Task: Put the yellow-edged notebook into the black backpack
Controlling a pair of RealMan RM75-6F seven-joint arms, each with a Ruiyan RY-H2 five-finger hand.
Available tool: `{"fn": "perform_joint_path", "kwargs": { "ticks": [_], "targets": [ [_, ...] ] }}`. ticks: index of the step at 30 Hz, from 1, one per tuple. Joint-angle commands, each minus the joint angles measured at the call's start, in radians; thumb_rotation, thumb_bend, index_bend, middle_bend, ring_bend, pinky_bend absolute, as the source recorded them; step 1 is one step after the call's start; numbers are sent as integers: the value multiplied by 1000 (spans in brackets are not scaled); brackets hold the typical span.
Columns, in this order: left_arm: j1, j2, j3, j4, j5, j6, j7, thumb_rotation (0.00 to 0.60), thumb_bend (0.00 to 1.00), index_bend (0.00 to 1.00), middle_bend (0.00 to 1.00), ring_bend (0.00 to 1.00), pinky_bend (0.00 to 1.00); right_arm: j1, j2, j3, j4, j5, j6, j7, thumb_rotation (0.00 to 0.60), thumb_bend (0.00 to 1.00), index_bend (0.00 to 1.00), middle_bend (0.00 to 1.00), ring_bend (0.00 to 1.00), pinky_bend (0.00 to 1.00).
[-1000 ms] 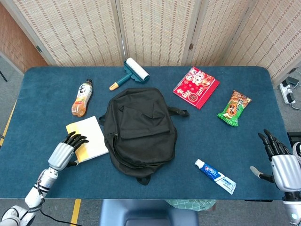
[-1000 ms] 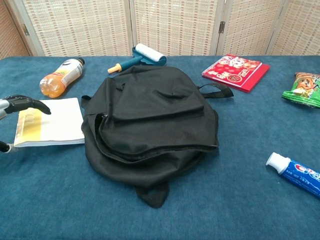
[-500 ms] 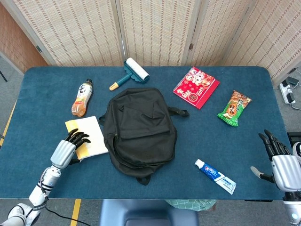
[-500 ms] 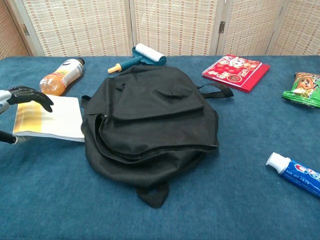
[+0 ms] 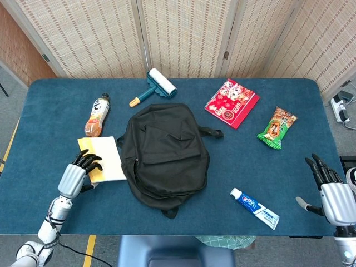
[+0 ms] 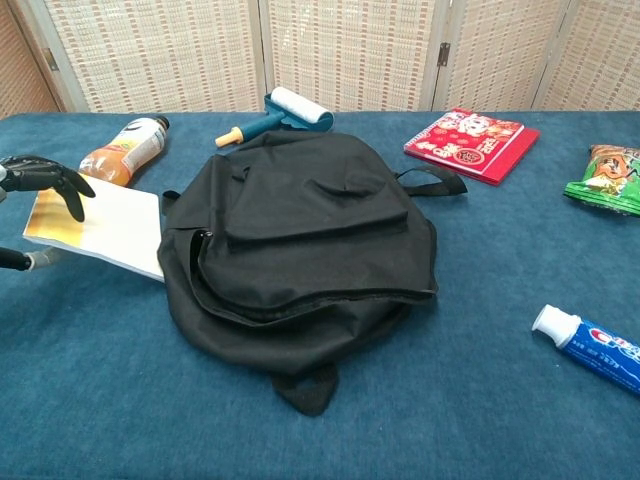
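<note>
The yellow-edged notebook (image 5: 107, 158) (image 6: 108, 234) lies left of the black backpack (image 5: 166, 156) (image 6: 300, 240), its right edge against the bag. My left hand (image 5: 74, 173) (image 6: 38, 178) grips its yellow left edge, fingers on top and thumb underneath, and that edge is raised off the table, so the notebook tilts. The backpack lies flat, and its zipper shows along the left side. My right hand (image 5: 330, 192) hovers open at the table's front right corner, holding nothing; only the head view shows it.
An orange drink bottle (image 5: 96, 115) (image 6: 122, 153) lies just behind the notebook. A lint roller (image 5: 156, 86) sits behind the backpack. A red notebook (image 5: 232, 103), a green snack bag (image 5: 277, 128) and a toothpaste tube (image 5: 255, 208) lie to the right.
My left hand has closed on the notebook's yellow edge and lifted it, drawing it slightly back; the notebook went from flat to tilted. The right hand has stayed put.
</note>
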Motion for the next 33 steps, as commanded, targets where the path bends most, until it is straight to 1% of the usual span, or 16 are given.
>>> {"fn": "perform_joint_path", "kwargs": {
  "ticks": [1, 7, 14, 21, 25, 29, 33],
  "targets": [
    [1, -13, -5, 18, -6, 9, -11, 600, 383, 546, 367, 279, 178, 1, 0, -1, -1, 1, -3, -1, 590, 142, 0, 55, 136, 213],
    [3, -31, -3, 50, -10, 17, -24, 600, 388, 592, 400, 302, 182, 2, 2, -2, -5, 3, -9, -4, 587, 142, 0, 55, 139, 213],
    [9, -45, 0, 82, -14, 25, -31, 600, 475, 639, 442, 333, 197, 7, 2, -4, -11, -1, -18, -12, 588, 142, 0, 54, 142, 213],
    [25, -50, 2, 101, -19, 46, -40, 600, 503, 664, 483, 366, 210, 18, 4, -6, -22, -23, -23, -25, 585, 140, 0, 55, 142, 213],
    [38, -46, 7, 108, -13, 94, -32, 600, 509, 681, 516, 412, 228, 29, 5, -12, -32, -49, -33, -41, 592, 143, 0, 54, 143, 213],
    [55, -36, 13, 106, -3, 162, -24, 600, 508, 700, 537, 432, 256, 51, 0, -18, -55, -85, -52, -47, 593, 168, 0, 58, 145, 214],
    [64, -27, 17, 103, 8, 228, -10, 600, 506, 710, 554, 447, 265, 86, -7, -22, -88, -121, -92, -75, 600, 179, 0, 72, 153, 213]
  ]
}}
